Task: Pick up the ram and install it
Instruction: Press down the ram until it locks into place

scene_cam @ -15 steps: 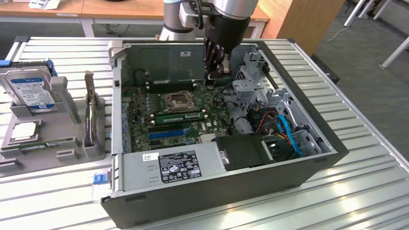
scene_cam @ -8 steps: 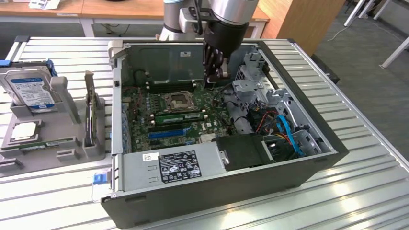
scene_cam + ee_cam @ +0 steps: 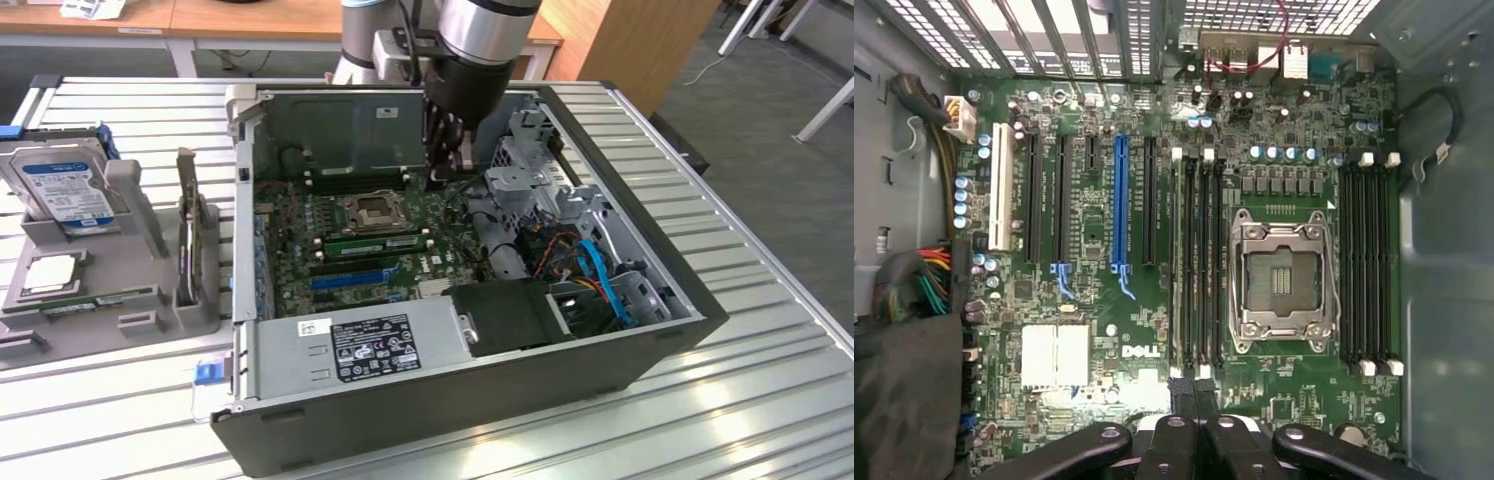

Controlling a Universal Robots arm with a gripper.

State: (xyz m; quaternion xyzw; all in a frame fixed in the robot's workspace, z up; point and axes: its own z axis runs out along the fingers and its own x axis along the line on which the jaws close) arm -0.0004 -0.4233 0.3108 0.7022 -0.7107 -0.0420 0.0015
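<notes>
Black tool (image 3: 1194, 392), fingers pressed together, hung inside the open grey metal computer case (image 3: 400, 410) on the slatted bench (image 3: 761, 400), over the large green motherboard's (image 3: 1309, 400) black memory slots (image 3: 1194, 260).

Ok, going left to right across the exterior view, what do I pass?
hard drive → upright dark card → CPU socket → gripper → blue cables
</notes>
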